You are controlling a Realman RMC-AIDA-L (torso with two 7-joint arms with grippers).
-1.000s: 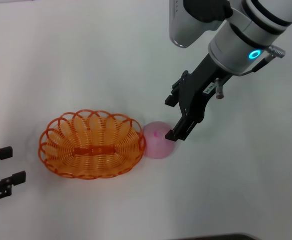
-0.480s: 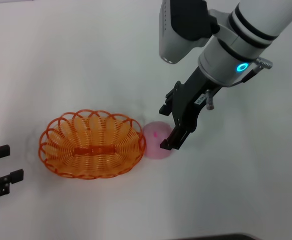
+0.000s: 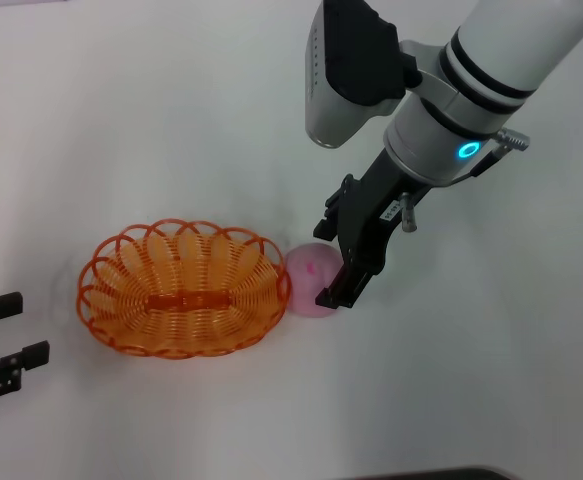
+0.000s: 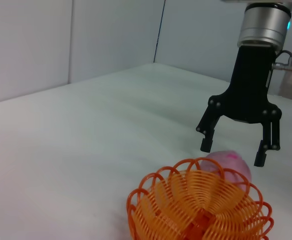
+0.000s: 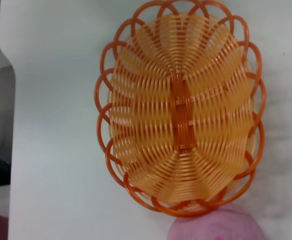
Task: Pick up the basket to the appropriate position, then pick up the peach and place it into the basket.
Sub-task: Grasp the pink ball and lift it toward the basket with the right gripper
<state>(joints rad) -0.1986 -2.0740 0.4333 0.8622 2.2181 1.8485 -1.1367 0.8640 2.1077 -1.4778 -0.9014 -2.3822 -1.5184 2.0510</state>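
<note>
The white table (image 3: 121,120) carries my orange basket (image 3: 183,288), its rim touching the pink peach (image 3: 309,278) on its right. My right gripper (image 4: 234,146) hangs spread wide at the peach, holding nothing. My left gripper (image 3: 1,340) sits parked near the table's left edge, fingers apart.

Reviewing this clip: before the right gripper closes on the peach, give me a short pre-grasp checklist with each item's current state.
1. Right gripper open: ok.
2. Fingers straddle the peach: cannot tell; in the left wrist view the tips sit level with it, either side.
3. Peach clear of the basket: not ok, it lies against the rim.
4. Basket empty and upright on the table: ok.
5. Left gripper clear, at the table's edge: ok.
</note>
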